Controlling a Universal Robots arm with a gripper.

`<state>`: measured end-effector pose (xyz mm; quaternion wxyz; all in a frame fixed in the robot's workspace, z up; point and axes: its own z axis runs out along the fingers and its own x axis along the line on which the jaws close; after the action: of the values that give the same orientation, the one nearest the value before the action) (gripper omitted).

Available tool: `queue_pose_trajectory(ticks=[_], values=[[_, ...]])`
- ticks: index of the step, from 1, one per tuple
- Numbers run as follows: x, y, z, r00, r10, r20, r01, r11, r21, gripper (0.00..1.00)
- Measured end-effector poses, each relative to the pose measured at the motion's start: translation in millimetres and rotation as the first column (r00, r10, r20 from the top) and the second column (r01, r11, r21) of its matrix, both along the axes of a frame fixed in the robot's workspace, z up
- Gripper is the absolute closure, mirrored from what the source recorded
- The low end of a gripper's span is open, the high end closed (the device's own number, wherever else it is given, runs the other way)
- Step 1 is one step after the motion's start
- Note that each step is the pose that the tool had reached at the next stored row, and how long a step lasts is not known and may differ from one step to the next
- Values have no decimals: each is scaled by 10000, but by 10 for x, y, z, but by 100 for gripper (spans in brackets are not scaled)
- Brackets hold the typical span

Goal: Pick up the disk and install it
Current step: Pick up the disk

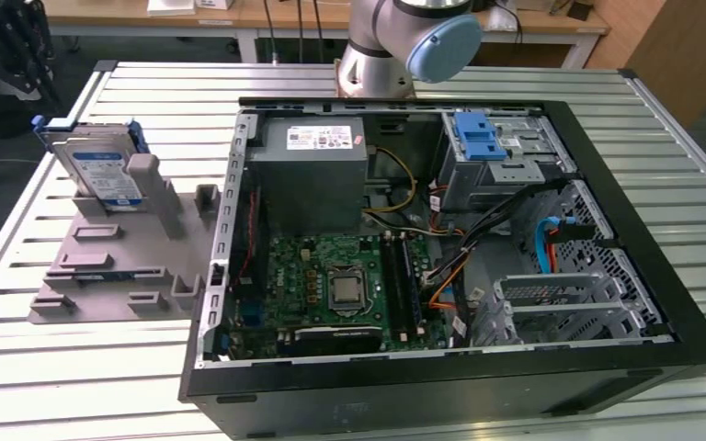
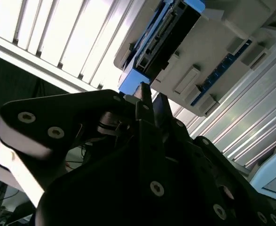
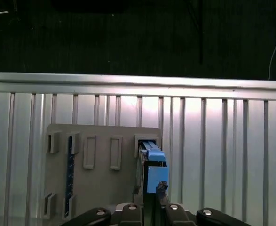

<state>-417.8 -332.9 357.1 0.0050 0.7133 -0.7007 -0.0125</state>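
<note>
Gripper (image 2: 153,100) fingers stand narrow, almost together, and they hold nothing. In the second wrist view their tips point toward the blue carrier bracket of the disk (image 1: 98,170) and are near to it; I cannot tell if they touch it.

In the exterior view the disk stands upright on its edge in a slot of the grey plastic holder (image 1: 108,276); the blue bracket frames it, and its white-and-blue label can be seen. The holder lies flat on the slatted metal table (image 1: 84,386), just beside the open computer case (image 1: 684,303), on the exterior view's left of the case. So the disk is outside the case and apart from it.

Inside the case, at the corner far from the holder, there is the silver drive cage (image 1: 491,156) with its blue latch; the motherboard (image 1: 341,285) and the cables lie open to view.

By my judgement the task is at its very beginning: the gripper is at the disk, but the disk is not grasped and not lifted from its slot; neither the picking up nor the installing into the case is done.
</note>
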Motion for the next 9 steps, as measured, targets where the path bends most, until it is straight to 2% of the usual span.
queue_pose_trajectory(ticks=[1,2,4,5,7,8,9], values=[[0,0,0,10000,1,0,-1,10000,0,71],[0,0,0,10000,3,0,-3,10000,0,71],[0,0,-1,10000,4,2,-4,10000,0,59],[0,0,-3,10000,5,9,-5,10000,0,59],[0,0,-11,10000,10,18,-10,10000,1,47],[0,0,-16,10000,12,23,-12,10000,1,47],[-1,0,-25,10000,12,25,-12,10000,1,42]])
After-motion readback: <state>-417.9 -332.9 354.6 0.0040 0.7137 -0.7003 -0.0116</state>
